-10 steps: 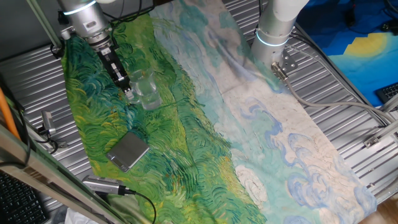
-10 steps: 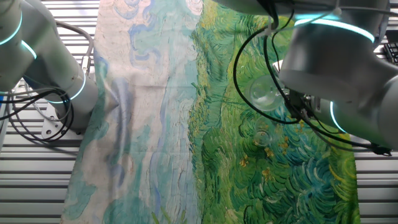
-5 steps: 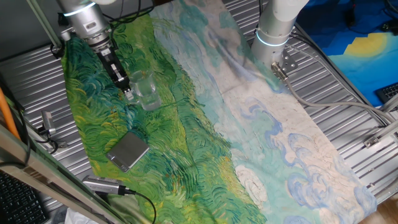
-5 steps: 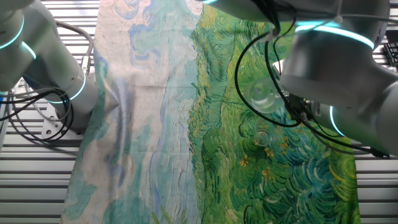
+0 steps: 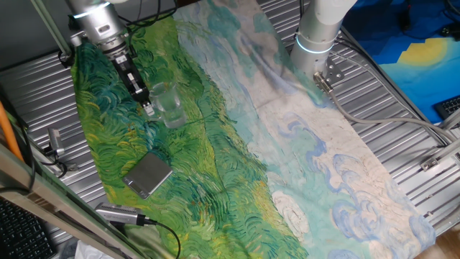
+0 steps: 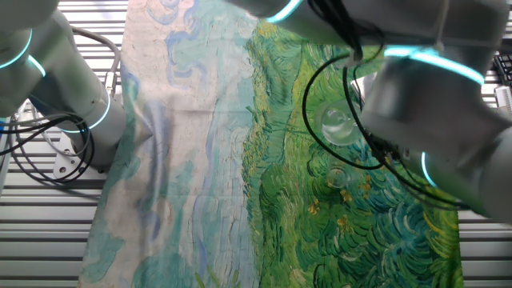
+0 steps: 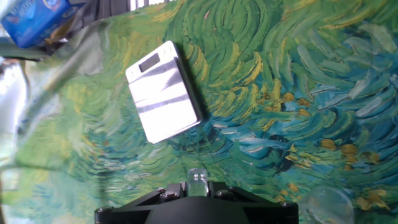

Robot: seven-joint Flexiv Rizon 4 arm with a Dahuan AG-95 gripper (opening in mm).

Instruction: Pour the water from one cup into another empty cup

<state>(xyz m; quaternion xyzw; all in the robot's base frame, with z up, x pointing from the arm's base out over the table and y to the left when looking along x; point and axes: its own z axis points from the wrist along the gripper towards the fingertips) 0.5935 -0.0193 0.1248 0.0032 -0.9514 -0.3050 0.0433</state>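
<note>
My gripper (image 5: 146, 105) is shut on a small clear glass cup (image 5: 164, 96) and holds it well above the green part of the painted cloth. In the hand view the cup's handle shows pinched between my fingers (image 7: 198, 185). The other fixed view shows the held cup (image 6: 335, 126) from above, beside my bulky arm. A second clear cup (image 6: 336, 177) stands on the cloth close by, also seen low right in the hand view (image 7: 326, 206). Water cannot be made out in either cup.
A grey flat square block (image 5: 147, 174) lies on the cloth in front of the cups, also in the hand view (image 7: 165, 91). A second robot arm (image 5: 318, 30) stands at the far side. A black cabled device (image 5: 118, 214) lies at the cloth's near edge.
In the other fixed view my arm has shifted a little and looms larger, with the held cup hardly moving. The second cup and the block have not moved.
</note>
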